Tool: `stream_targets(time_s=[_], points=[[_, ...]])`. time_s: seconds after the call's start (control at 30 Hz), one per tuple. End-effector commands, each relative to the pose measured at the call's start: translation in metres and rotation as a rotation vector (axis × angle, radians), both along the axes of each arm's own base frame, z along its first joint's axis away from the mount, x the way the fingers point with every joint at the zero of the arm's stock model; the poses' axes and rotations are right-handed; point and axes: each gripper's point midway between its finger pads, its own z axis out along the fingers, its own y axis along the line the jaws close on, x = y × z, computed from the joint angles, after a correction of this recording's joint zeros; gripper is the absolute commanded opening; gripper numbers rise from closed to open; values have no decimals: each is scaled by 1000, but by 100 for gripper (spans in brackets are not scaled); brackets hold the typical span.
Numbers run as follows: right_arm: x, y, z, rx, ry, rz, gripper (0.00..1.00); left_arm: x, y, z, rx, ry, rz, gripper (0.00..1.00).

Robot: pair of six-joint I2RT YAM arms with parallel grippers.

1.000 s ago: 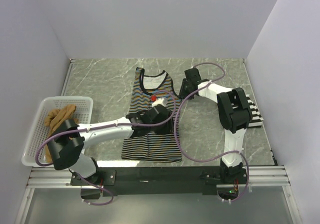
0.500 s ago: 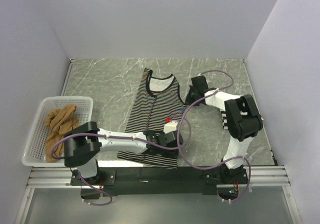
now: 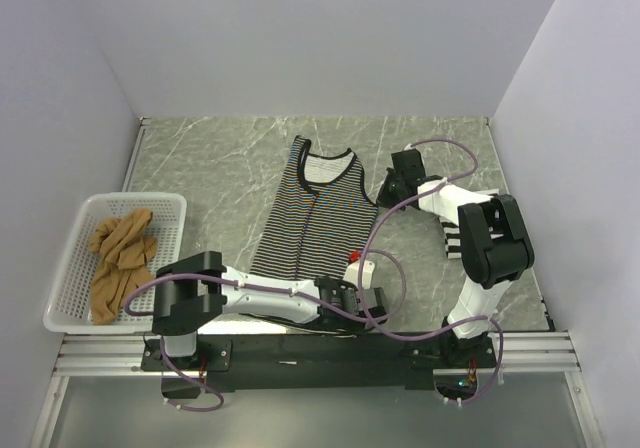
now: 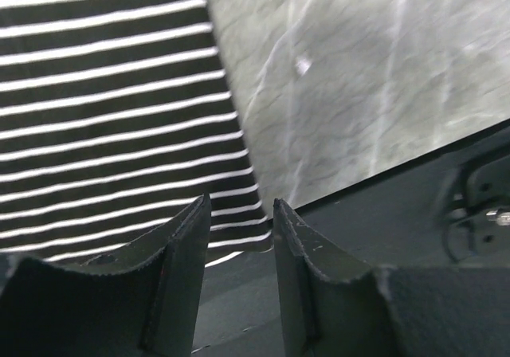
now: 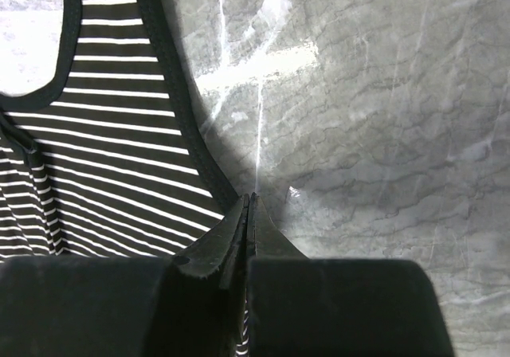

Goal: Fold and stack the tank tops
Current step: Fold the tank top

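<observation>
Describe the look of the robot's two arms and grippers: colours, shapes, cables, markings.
Both the left arm and right arm have white tubular links joined by bulky black joint housings. A thin purple cable loops loosely along each. The left gripper and right gripper each have two flat matte-black fingers. A small red mark sits near the left wrist.

Top camera high at near edge, looking down, wrist cameras close — all share thin-striped top (image 3: 310, 228).

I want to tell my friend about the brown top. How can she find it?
Find the white mesh basket at the left edge of the marble table. The tan-brown tank top lies crumpled inside it. It is plain, while the thin-striped top spread on the table has dark stripes.
</observation>
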Motion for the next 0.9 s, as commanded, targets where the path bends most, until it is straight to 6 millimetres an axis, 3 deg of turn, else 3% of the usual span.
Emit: stream_targets(time_s=[0.0,0.37,0.67,0.73,0.87], points=[[10,-4,20,16,-55,-14,0,1,2,6,30,-32,26,43],[14,-6,22,20,-59,-16,0,-21,-11,1,33,-29,-37,39],[13,-5,19,26,-54,-12,0,-18,-9,-11,78,-46,-23,37],[13,-6,19,27,-54,-14,0,-17,-8,-13,84,-48,-18,33],[14,-10,18,14,-54,-21,0,-18,-8,-3,54,-61,-16,1]])
